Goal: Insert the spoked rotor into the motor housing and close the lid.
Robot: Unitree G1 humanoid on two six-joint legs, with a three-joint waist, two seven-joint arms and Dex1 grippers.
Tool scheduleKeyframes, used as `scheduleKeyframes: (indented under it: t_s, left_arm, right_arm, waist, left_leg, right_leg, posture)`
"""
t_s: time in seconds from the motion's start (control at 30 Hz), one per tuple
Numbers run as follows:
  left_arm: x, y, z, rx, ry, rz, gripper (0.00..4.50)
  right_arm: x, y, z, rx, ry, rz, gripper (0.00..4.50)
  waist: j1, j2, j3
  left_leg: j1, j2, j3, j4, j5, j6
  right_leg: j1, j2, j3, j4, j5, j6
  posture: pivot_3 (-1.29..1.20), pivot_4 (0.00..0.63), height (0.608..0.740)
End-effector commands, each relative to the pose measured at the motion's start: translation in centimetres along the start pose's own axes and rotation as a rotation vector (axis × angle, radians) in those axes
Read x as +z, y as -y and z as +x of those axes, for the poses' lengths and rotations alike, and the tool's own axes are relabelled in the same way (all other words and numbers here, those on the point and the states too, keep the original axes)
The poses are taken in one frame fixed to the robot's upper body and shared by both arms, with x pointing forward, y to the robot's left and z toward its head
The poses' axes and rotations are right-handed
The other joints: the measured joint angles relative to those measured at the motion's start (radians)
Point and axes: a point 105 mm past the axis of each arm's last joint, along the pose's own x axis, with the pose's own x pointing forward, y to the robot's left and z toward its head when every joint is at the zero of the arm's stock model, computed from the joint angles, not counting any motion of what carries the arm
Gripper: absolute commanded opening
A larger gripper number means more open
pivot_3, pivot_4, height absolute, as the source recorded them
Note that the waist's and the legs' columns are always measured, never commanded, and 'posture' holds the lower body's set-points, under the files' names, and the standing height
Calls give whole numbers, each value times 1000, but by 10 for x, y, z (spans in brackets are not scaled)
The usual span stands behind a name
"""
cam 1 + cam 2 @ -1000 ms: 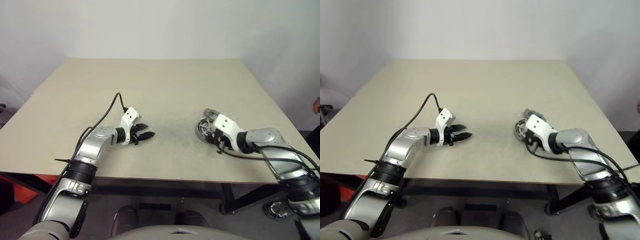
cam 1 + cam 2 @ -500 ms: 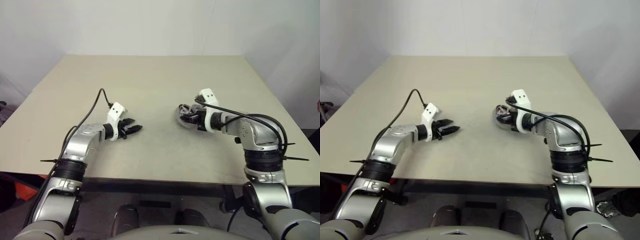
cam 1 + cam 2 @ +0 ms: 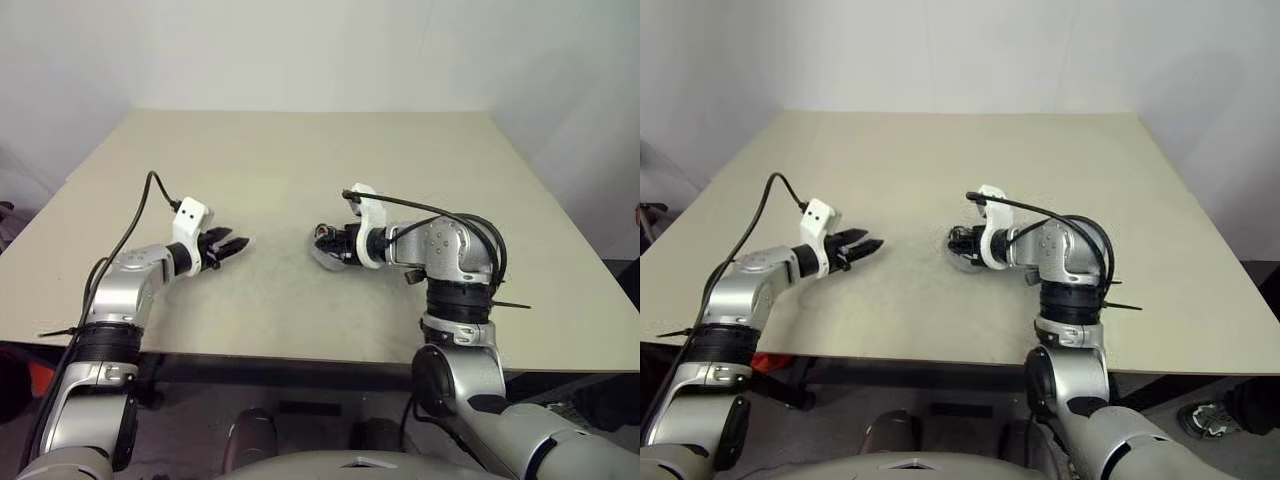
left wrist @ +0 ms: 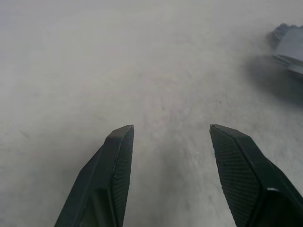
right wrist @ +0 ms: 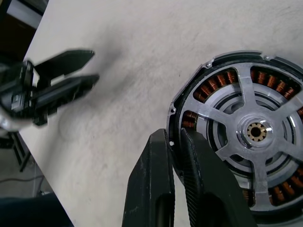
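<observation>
My right gripper (image 3: 325,243) is shut on the rim of the motor housing (image 5: 195,81), one finger inside the wall and one outside. It holds the housing low over the middle of the table (image 3: 300,160); whether the housing touches the table I cannot tell. The spoked rotor (image 5: 255,130) sits inside the housing, with copper windings (image 5: 214,85) showing between its silver spokes. My left gripper (image 3: 232,245) hovers open and empty to the left of the housing, its fingers (image 4: 118,156) pointing toward it. The lid is out of view.
The beige table has its front edge (image 3: 300,355) close below both arms. A black cable (image 3: 140,205) loops up from the left wrist, and another (image 3: 450,215) arcs over the right forearm.
The right gripper carried the housing leftward from the table's right side toward the middle, and its wrist rolled. The left gripper drew back to the left, still open.
</observation>
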Motion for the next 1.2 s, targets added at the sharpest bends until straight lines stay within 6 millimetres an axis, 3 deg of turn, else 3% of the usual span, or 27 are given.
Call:
scheduleKeyframes:
  t_s: [0.03,0.23,0.47,0.73,0.87,1.03,1.2]
  left_arm:
    - [19,3,-1,-2,56,36,2748]
    - [20,4,-1,1,56,38,2748]
    - [17,8,0,-11,49,42,2748]
    - [18,13,9,-36,44,42,2748]
    - [19,19,16,-68,43,43,2748]
    - [22,38,29,-156,46,44,2748]
    - [24,67,42,-287,48,40,2748]
  right_arm:
    - [8,-10,10,11,11,8,4]
    - [7,-13,30,8,-9,74,4]
    - [20,-23,40,20,18,143,4]
    - [36,-45,31,94,47,122,2633]
    - [51,-47,18,124,108,102,2633]
    - [72,-32,-6,112,269,22,2633]
    - [61,25,-34,-12,322,32,2633]
  waist:
    - [-1,0,0]
    - [-3,-1,0]
    - [-2,-1,0]
    - [-1,-1,0]
    - [0,-1,0]
    - [1,-1,0]
    - [25,-2,-1]
  left_leg:
    - [0,0,0,0,0,-1]
    - [9,0,0,-6,4,-6]
    - [16,0,0,-8,6,-11]
    - [13,0,0,-12,9,-16]
    - [11,0,0,-14,9,-15]
    - [6,0,0,-14,8,-13]
    - [5,-1,0,-13,7,-13]
  right_leg:
    - [0,0,0,0,0,0]
    - [5,0,0,0,0,0]
    - [11,0,1,0,-3,6]
    - [7,1,1,0,-3,6]
    - [4,2,1,-1,2,1]
    - [1,2,0,-2,2,2]
    - [3,1,0,-4,3,3]
  posture:
    - [0,0,740]
    - [0,0,740]
    - [0,0,740]
    - [0,0,740]
    - [0,0,740]
    - [0,0,740]
    - [0,0,740]
